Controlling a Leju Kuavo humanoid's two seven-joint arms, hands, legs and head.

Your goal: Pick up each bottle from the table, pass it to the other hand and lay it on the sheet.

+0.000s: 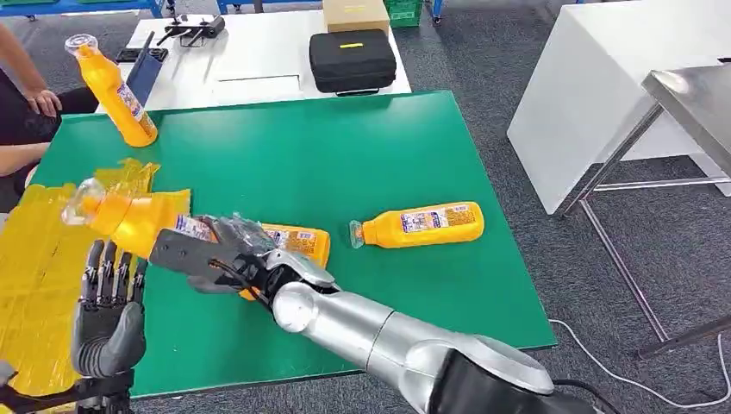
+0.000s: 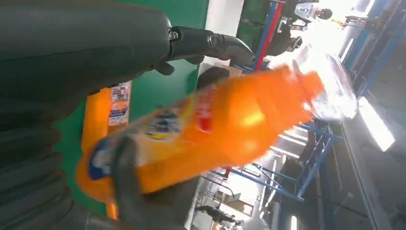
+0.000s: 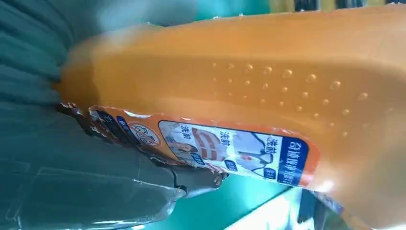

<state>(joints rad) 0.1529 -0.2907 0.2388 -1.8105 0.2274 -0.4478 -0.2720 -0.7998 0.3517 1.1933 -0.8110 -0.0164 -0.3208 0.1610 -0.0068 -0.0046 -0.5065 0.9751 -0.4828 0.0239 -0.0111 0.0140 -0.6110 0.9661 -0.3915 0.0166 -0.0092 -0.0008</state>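
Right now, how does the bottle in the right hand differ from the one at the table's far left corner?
The held bottle is gripped by the right hand, lifted and lying sideways, cap towards the yellow sheet. The far-left bottle stands on the green table, leaning, untouched. Both are orange with clear caps.

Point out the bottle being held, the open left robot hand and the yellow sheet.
held bottle [image 1: 129, 220], head view, on its orange body.
left robot hand [image 1: 108, 323], head view, on its palm.
yellow sheet [image 1: 34, 259], head view, on a bare patch.
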